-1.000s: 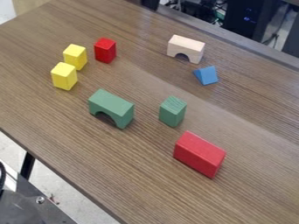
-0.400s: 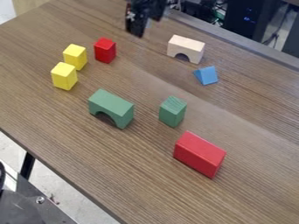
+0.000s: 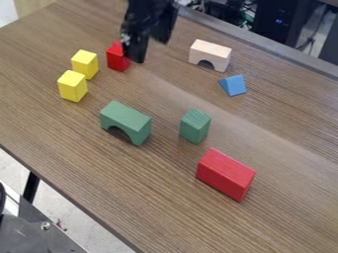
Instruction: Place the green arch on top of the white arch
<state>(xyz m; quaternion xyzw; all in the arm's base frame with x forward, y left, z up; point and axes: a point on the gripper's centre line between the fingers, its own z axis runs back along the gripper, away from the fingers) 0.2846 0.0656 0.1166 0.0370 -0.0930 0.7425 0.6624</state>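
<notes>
**Centered Pinch Called For**

The green arch [image 3: 127, 116] stands on the camera side of the black pincer [image 3: 135, 51], which is open; the white arch [image 3: 212, 51] sits view-right of it. Pinching across the narrow width should keep the lift level.

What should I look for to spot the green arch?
On the brown table, look between the yellow blocks and the big red block. The green arch stands there, longer than the green block beside it and with a curved cutout underneath.
</notes>
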